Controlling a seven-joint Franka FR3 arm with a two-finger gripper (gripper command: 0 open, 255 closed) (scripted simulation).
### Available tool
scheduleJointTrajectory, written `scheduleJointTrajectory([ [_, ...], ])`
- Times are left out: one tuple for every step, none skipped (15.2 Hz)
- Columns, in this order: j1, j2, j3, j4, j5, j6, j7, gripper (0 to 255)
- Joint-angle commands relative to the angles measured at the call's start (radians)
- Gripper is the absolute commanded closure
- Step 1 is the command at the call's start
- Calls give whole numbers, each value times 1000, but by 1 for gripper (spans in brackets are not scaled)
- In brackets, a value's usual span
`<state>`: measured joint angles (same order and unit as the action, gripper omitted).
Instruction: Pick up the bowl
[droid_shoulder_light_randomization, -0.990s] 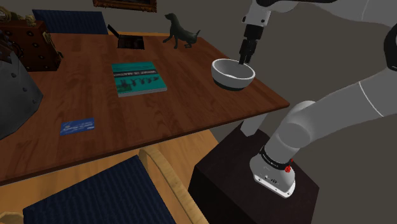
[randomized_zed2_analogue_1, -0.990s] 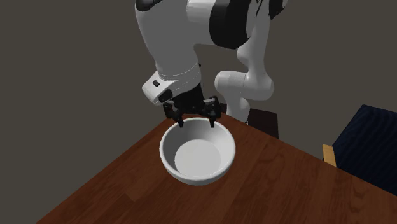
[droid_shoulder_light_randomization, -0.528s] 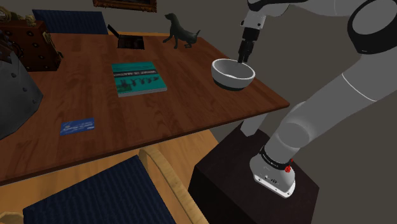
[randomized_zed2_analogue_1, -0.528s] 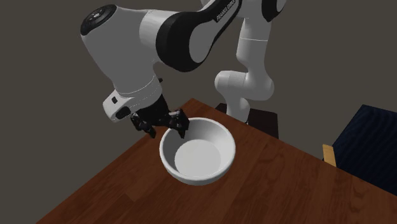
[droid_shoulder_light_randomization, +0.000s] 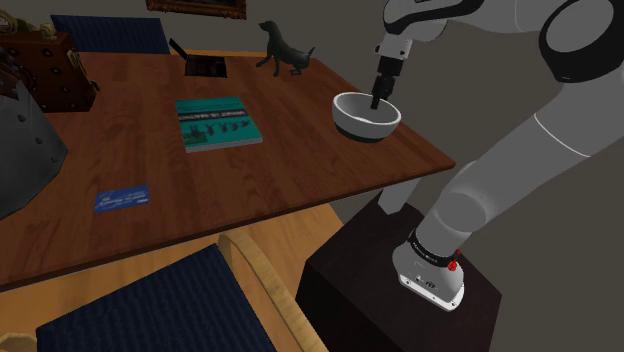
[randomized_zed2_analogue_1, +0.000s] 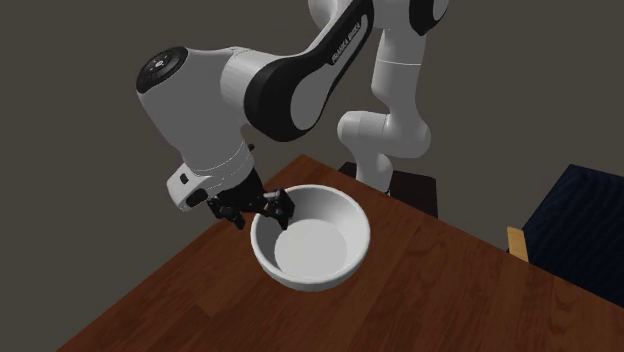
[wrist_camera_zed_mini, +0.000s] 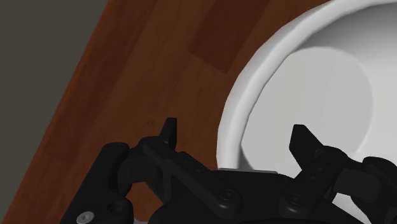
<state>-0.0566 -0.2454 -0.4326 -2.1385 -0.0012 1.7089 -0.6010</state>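
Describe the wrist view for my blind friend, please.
The robot's black hand hangs open over the rim of a white bowl, one finger outside it and one inside. The bowl stands on a brown wooden table, near its edge.

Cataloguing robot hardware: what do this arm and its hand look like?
The arm has rounded white shells, dark joints, white lettering on one dark band, and a small red knob near its base. The hand is all black, with two pointed fingers.
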Motion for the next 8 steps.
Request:
scheduleJointTrajectory([
  [0,3,-1,-8,1,11,-2,0],
  [0,3,-1,-7,1,10,-1,255],
  [0,2,-1,-7,1,9,-1,255],
  [0,2,0,-7,1,9,-1,255],
  [0,2,0,-7,1,9,-1,255],
  [0,2,0,-7,1,9,-1,255],
  [0,2,0,-7,1,9,-1,255],
  [0,2,0,-7,1,9,0,255],
])
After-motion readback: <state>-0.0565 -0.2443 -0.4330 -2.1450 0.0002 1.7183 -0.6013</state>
